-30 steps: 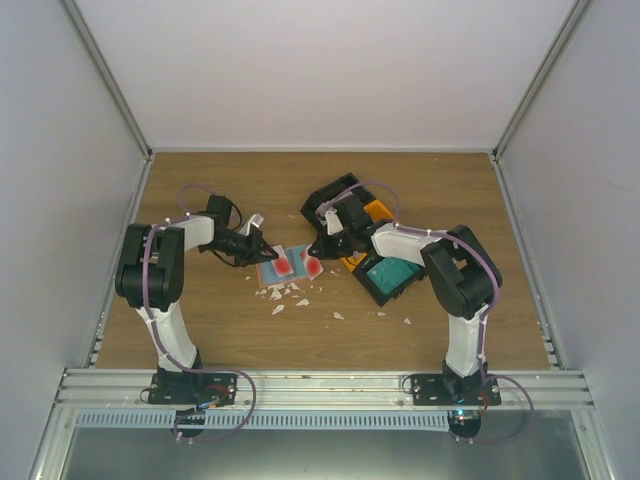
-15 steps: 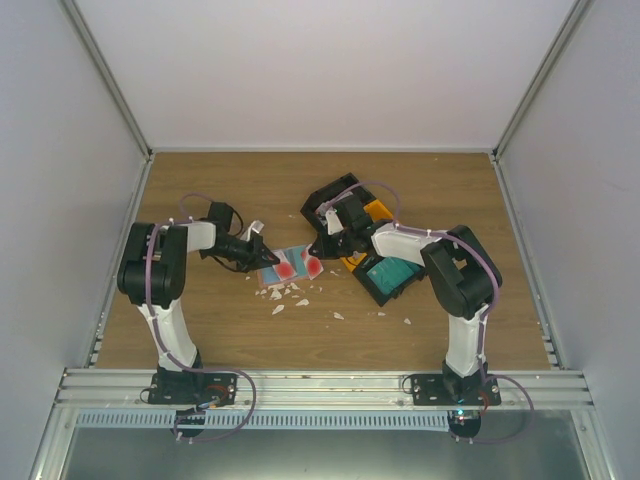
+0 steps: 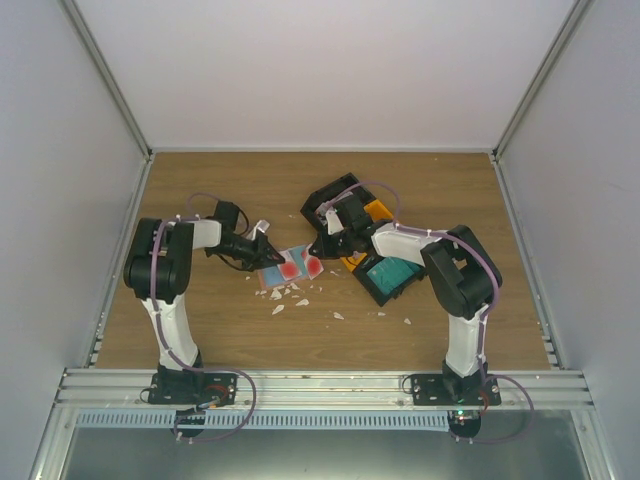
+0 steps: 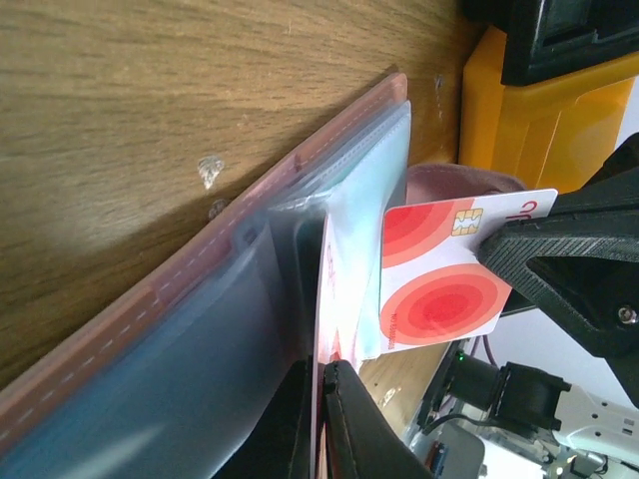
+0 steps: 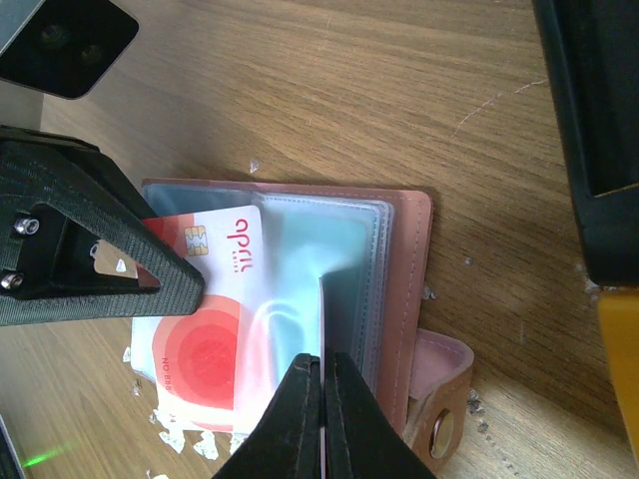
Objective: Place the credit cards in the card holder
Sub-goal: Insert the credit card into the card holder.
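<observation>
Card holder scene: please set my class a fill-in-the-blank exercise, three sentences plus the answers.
1. The salmon-pink card holder lies ___, its clear sleeves showing.
2. The white credit card is printed with ___ circles.
3. Small ___ scraps litter the wooden table near the holder.
Missing words: open; red; white.

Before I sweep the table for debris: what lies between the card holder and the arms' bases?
Small white torn scraps lie scattered on the table on the near side of the card holder; the top view shows them.
</observation>
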